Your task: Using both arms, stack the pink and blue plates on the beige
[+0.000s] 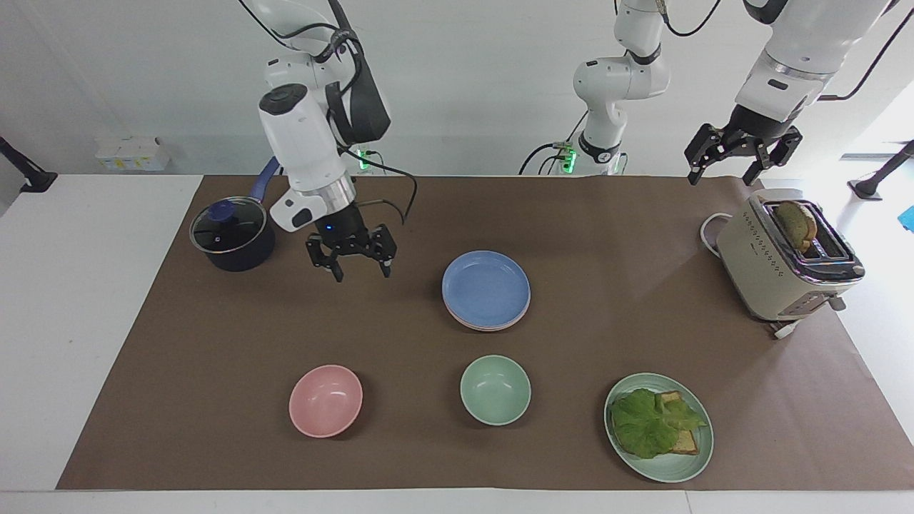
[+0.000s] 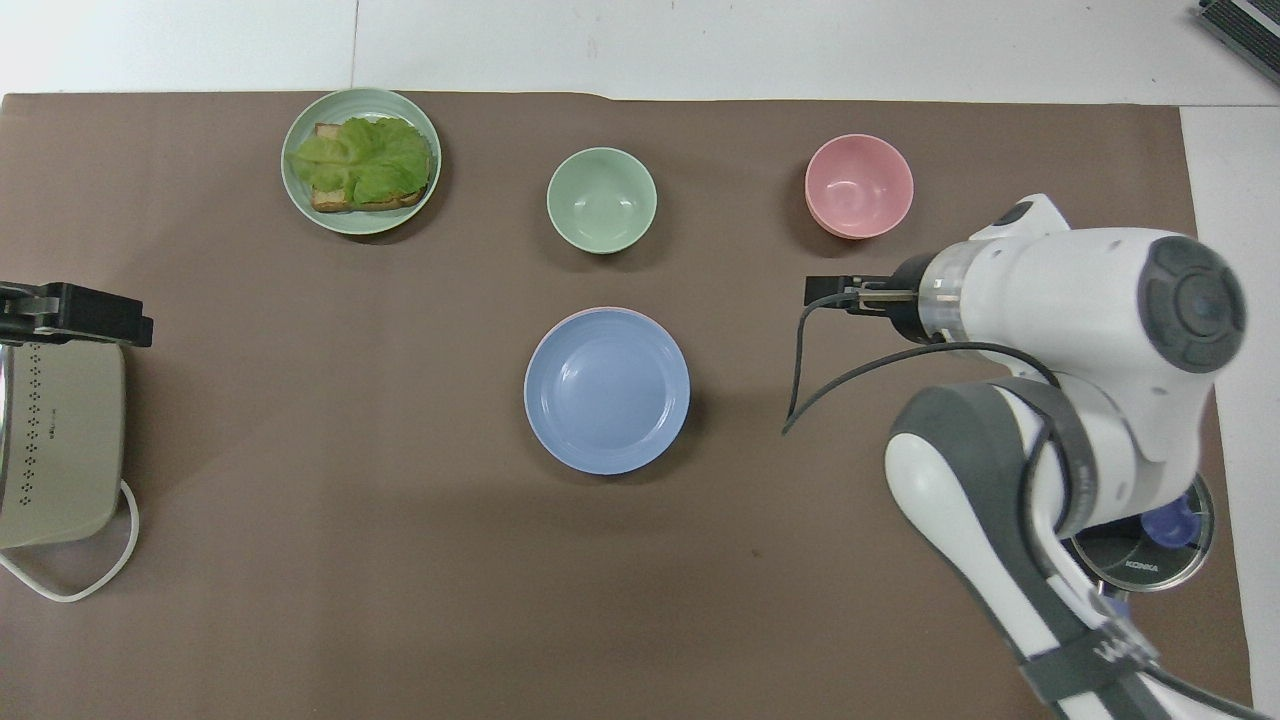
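- My right gripper [image 1: 351, 262] hangs with its fingers spread wide and holds nothing, up over bare mat between the dark lidded pot [image 1: 233, 237] and the plate stack.
- The blue plate [image 1: 486, 288] lies on top of the stack, off toward the left arm's end of the table from my right gripper and well apart from it; a pink rim [image 1: 488, 327] peeks out beneath it.
- My left gripper [image 1: 742, 153] waits with fingers apart, empty, above the toaster [image 1: 785, 260].
- I judge the stacking done, this being the pull-away step. Next calls only for clearing the right arm without brushing the pot.
- The facing view shows the layered rims under the blue plate; I cannot make out the beige one for certain.
- The overhead view shows almost only blue, a sliver of pink at the rim, and my right arm covering most of the pot.
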{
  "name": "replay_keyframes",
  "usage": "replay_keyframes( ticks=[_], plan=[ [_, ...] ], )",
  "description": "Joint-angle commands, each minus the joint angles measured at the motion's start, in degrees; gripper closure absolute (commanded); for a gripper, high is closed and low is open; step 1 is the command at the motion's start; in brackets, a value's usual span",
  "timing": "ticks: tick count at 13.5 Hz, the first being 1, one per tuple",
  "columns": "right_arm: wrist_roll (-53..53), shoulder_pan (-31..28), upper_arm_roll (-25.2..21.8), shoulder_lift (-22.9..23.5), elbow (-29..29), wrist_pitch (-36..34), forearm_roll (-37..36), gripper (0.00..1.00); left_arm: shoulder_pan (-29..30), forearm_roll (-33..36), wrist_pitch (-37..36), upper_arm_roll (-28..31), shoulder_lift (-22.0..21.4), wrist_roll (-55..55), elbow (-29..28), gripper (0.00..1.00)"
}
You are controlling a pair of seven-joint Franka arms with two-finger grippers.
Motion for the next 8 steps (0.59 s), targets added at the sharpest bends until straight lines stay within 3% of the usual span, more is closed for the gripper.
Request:
replay_keyframes(
  ticks=[1, 4, 8],
  plan=[
    [-0.11, -4.97, 0.66, -4.33, 3.86, -11.53, -2.57, 0.0, 0.73, 1.0, -0.45, -0.43, -0.34, 0.73, -0.35, 0.0],
    [-0.29, -7.62, 0.66, -4.08, 14.23, -26.48, -5.13, 0.0, 0.73, 1.0, -0.45, -0.43, -0.34, 0.73, -0.35, 0.0],
    [-0.46, -9.29, 0.92, -3.02, 21.72, -36.26, -9.5, 0.0, 0.73, 1.0, -0.45, -0.52, -0.34, 0.73, -0.35, 0.0]
  ],
)
